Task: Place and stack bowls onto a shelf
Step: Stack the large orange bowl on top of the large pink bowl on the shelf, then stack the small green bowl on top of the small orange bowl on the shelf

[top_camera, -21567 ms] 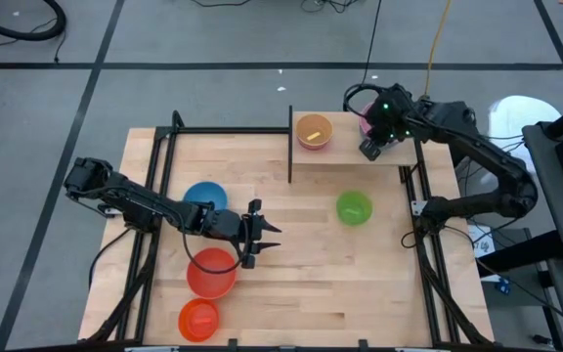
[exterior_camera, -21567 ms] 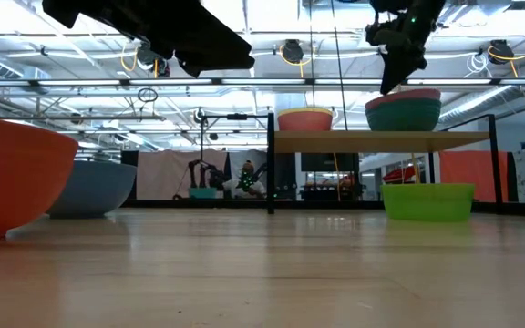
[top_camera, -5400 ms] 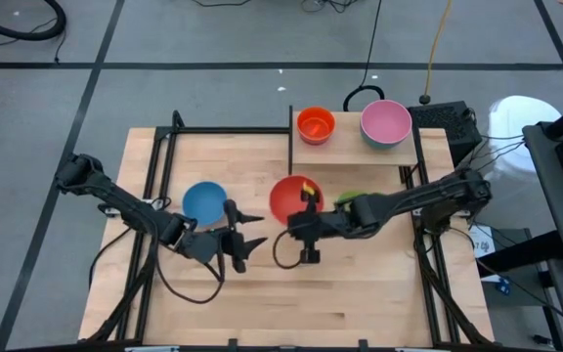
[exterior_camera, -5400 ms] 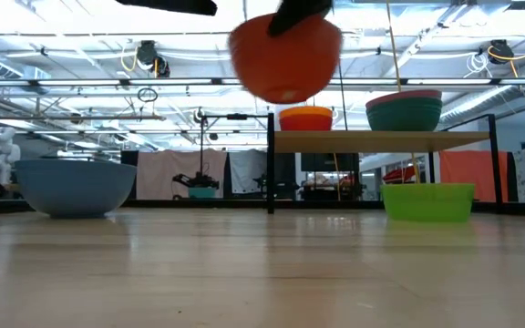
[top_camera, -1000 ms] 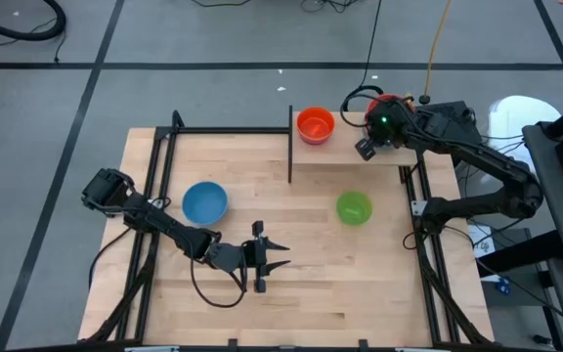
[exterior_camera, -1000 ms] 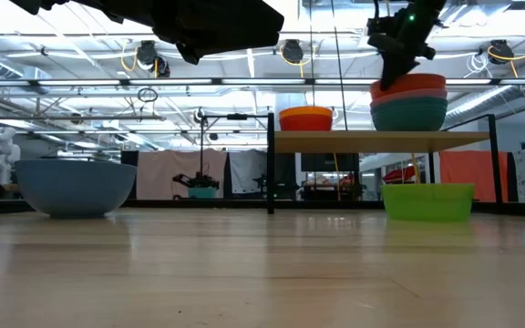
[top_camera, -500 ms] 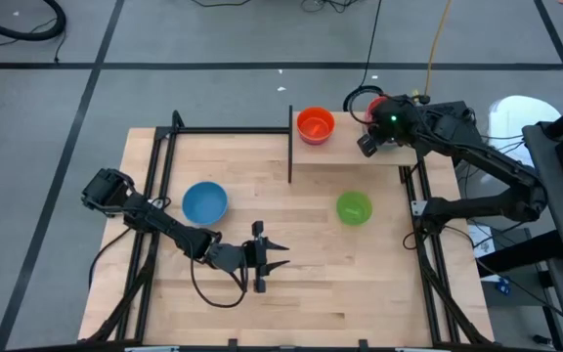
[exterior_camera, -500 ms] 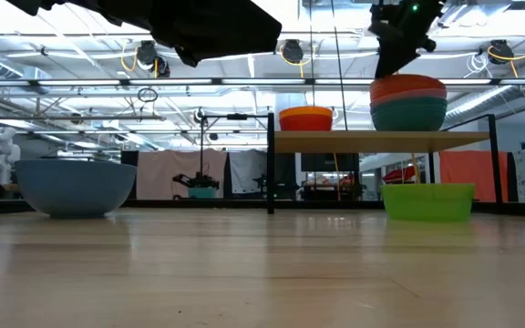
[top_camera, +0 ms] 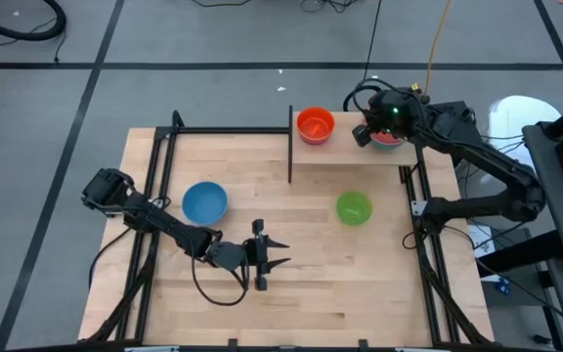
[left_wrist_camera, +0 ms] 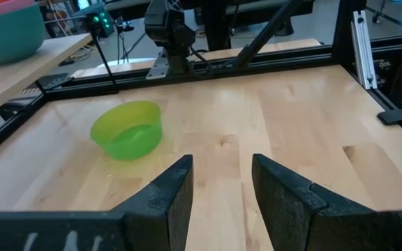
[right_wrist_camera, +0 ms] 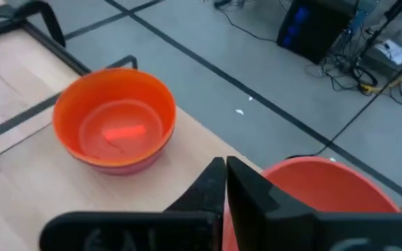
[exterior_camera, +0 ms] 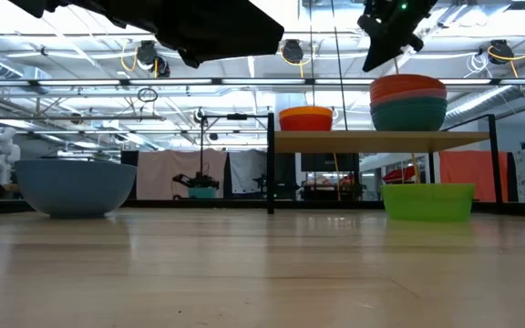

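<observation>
the right pincer is clenched on nothing, just above the round red plastic bowl stacked on the small pale wooden shelf. it could bump that stack off (the left pincer waits, fingers apart).

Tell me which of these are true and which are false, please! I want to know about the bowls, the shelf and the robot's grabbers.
1. The lime green bowl sits on the tabletop, not on the shelf. True.
2. The blue bowl is on the shelf. False: it sits on the tabletop near the left arm.
3. The right gripper is shut and holds nothing. True.
4. The stack under the right gripper has a teal bowl at the bottom. True.
5. The left gripper is squeezing the lime green bowl. False: its fingers are apart over bare wood, holding nothing.
</observation>
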Controlling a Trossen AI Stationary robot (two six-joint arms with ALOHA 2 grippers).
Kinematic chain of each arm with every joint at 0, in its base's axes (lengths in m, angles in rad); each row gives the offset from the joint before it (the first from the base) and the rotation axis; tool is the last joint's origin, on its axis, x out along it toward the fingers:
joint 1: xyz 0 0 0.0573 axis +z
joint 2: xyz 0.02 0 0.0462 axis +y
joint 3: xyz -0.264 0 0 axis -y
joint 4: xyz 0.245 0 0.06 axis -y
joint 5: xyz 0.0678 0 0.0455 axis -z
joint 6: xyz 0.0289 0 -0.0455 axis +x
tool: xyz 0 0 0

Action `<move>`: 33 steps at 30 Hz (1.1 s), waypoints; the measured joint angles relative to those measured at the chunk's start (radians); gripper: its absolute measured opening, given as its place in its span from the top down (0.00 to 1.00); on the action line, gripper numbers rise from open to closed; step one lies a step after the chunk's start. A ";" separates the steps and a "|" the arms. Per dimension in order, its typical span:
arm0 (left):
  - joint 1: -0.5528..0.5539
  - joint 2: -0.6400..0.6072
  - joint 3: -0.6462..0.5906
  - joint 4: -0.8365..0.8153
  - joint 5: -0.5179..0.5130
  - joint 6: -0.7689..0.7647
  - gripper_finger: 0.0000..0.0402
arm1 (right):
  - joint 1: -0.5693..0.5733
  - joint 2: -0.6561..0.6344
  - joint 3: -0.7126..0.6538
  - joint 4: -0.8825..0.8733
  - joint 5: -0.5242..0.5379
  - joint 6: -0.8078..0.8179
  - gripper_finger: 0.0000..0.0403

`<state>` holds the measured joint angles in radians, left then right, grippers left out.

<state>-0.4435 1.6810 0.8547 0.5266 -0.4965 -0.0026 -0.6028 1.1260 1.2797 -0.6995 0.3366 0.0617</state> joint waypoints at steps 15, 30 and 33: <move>-0.033 0.000 0.000 -0.002 0.000 -0.006 0.62 | -0.044 0.032 -0.095 0.074 -0.052 0.012 1.00; -0.030 0.000 0.000 -0.025 0.001 0.001 0.62 | 0.051 -0.176 -0.100 0.054 -0.108 0.031 1.00; -0.021 0.000 0.000 -0.031 0.001 0.000 0.62 | 0.134 -0.227 -0.137 0.053 -0.136 0.085 1.00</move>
<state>-0.4648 1.6810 0.8547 0.4960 -0.4960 -0.0021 -0.4686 0.8989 1.1430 -0.6463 0.2007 0.1470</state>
